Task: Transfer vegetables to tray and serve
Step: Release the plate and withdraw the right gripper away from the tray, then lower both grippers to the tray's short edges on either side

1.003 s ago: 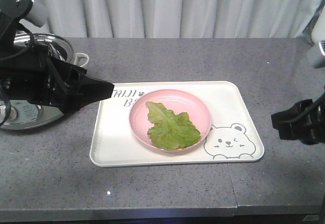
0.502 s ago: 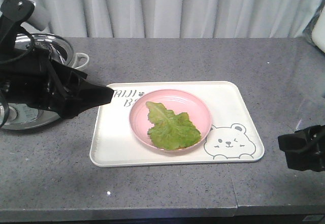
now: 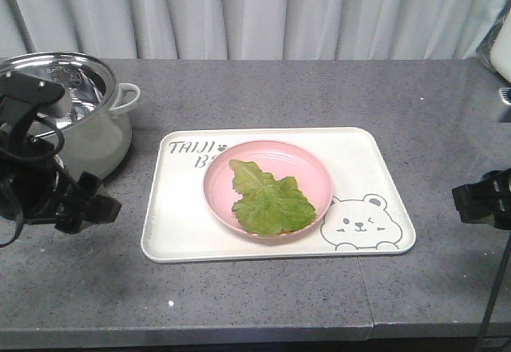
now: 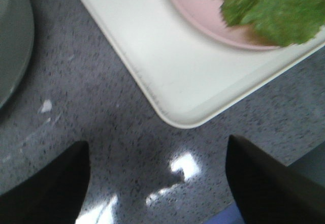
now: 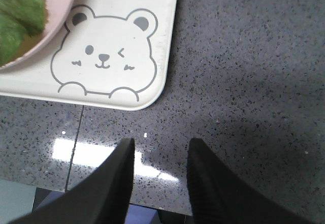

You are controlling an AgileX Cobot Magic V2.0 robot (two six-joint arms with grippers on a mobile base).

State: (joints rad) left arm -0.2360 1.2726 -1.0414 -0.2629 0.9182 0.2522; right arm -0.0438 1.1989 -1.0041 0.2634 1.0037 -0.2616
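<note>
A green lettuce leaf [image 3: 267,198] lies on a round pink plate [image 3: 307,164] that sits on the cream-white bear tray [image 3: 363,156]. The leaf also shows in the left wrist view [image 4: 269,8] and the right wrist view [image 5: 18,16]. My left gripper [image 3: 100,208] is open and empty above the counter, left of the tray's near left corner [image 4: 183,115]. My right gripper [image 3: 471,202] is open and empty, right of the tray, near the corner with the bear drawing [image 5: 104,56]. In the right wrist view its fingers [image 5: 122,176] stand apart over bare counter.
A steel pot [image 3: 88,104] with a white handle stands at the back left, behind my left arm. The grey counter [image 3: 263,296] has a seam near the tray's front right. Its front edge shows below both grippers in the front view. A curtain hangs behind.
My left arm has pulled back from the tray's far left corner and dropped lower over the counter's left side, uncovering the pot. My right gripper has sunk and shifted right. The leaf has not moved.
</note>
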